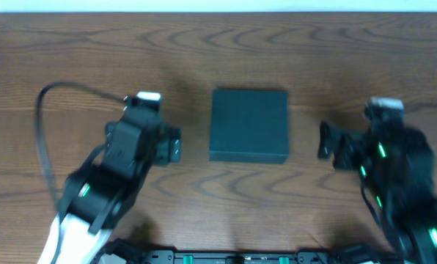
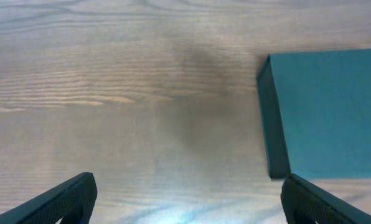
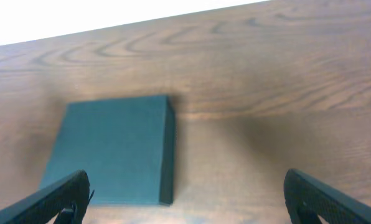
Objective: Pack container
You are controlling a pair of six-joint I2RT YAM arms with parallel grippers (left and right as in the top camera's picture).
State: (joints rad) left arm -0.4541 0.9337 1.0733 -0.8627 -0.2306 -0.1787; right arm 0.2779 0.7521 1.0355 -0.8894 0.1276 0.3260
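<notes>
The container [image 1: 248,125] is a dark teal box with its flat lid closed, lying in the middle of the wooden table. It also shows at the right of the left wrist view [image 2: 325,112] and at the left of the right wrist view [image 3: 114,149]. My left gripper [image 1: 174,145] is open and empty, just left of the box; its fingers frame bare table [image 2: 188,199]. My right gripper [image 1: 326,141] is open and empty, just right of the box, above bare table [image 3: 185,199]. No snack packets are in view.
The wooden table [image 1: 218,51] spans the whole view. A black cable [image 1: 41,132] loops behind the left arm. The table's far edge [image 3: 142,22] shows in the right wrist view. A black rail [image 1: 233,257] runs along the near edge.
</notes>
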